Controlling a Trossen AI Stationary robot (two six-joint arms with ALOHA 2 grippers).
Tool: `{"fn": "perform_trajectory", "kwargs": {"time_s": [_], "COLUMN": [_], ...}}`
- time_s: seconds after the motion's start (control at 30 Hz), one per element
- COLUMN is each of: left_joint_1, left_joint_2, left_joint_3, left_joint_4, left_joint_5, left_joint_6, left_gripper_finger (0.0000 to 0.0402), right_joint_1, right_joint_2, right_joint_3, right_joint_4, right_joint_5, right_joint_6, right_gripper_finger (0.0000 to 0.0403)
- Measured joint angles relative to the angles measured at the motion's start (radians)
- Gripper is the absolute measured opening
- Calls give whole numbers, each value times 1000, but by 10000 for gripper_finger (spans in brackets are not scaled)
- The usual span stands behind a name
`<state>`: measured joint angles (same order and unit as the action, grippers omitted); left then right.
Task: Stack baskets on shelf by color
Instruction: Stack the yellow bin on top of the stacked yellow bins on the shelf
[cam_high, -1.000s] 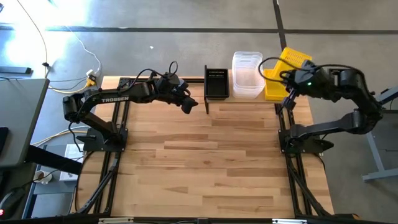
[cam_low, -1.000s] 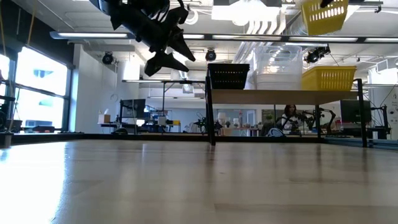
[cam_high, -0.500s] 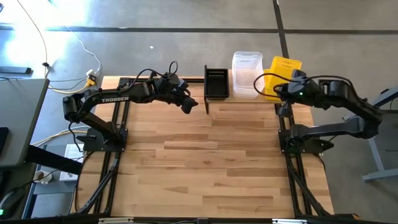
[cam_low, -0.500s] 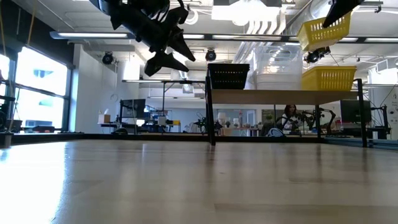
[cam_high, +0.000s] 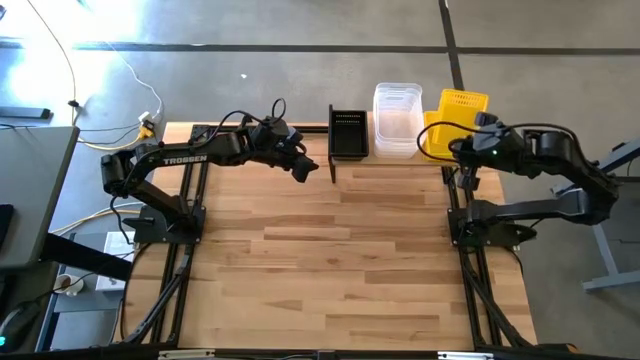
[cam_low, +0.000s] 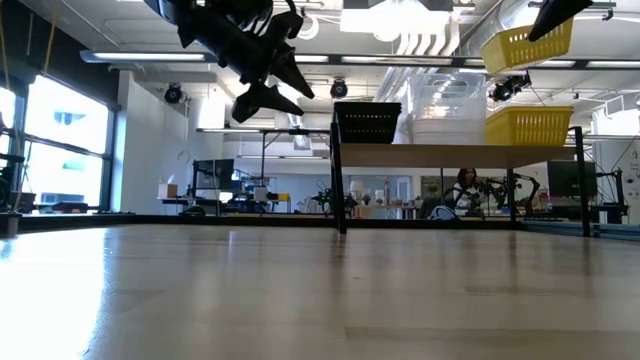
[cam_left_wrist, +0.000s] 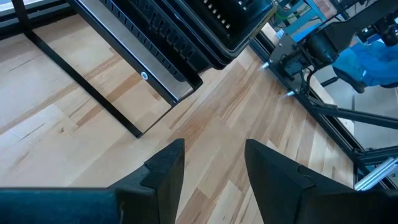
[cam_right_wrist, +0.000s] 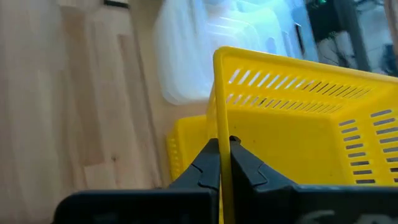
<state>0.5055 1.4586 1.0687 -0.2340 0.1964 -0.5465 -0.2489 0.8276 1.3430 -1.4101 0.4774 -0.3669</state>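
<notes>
Above the shelf's right end, the right gripper (cam_right_wrist: 224, 163) pinches the rim of a yellow basket (cam_right_wrist: 298, 130), fingers pressed onto the thin plastic wall. In the low view that held basket (cam_low: 525, 48) hangs clear of a second yellow basket (cam_low: 530, 126) sitting on the shelf (cam_low: 455, 153), apart from it and tilted, one end higher than the other. From above, its long axis appears to run toward the table's far edge, mouth roughly up, sitting over the yellow stack.

The grip is on one wall only, so the basket could swing or slip as it comes down. If it stays tilted, a corner would likely catch the lower basket's rim and jam rather than nest, or nudge the stack toward the shelf edge. The clear tubs (cam_high: 397, 120) stand just beside the yellow ones, so a sideways drift could knock them.

Further left, the black basket (cam_high: 348, 135) sits on the shelf. The left gripper (cam_left_wrist: 211, 168) hovers near it, fingers spread and holding nothing.
</notes>
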Motion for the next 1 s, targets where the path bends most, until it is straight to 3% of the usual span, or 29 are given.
{"fn": "perform_trajectory", "kwargs": {"time_s": [0.23, 0.43, 0.53, 0.8, 1.0], "left_joint_1": [-2, -10, -10, -10, -10], "left_joint_2": [0, 0, 0, 0, 0], "left_joint_3": [0, 0, 0, 0, 0], "left_joint_4": [0, 0, 0, 0, 0], "left_joint_5": [0, 1, 1, 1, 1], "left_joint_6": [0, 0, 0, 0, 1], "left_gripper_finger": [158, 158, 158, 158, 158], "right_joint_1": [0, 0, 0, -3, -78], "right_joint_2": [27, 89, 109, 103, 53], "right_joint_3": [0, 0, 0, 0, 0], "right_joint_4": [8, 25, 24, 5, 8], "right_joint_5": [58, 216, 227, 57, -63], "right_joint_6": [52, 99, 103, -23, -88], "right_gripper_finger": [0, 0, 0, 0, 0]}}
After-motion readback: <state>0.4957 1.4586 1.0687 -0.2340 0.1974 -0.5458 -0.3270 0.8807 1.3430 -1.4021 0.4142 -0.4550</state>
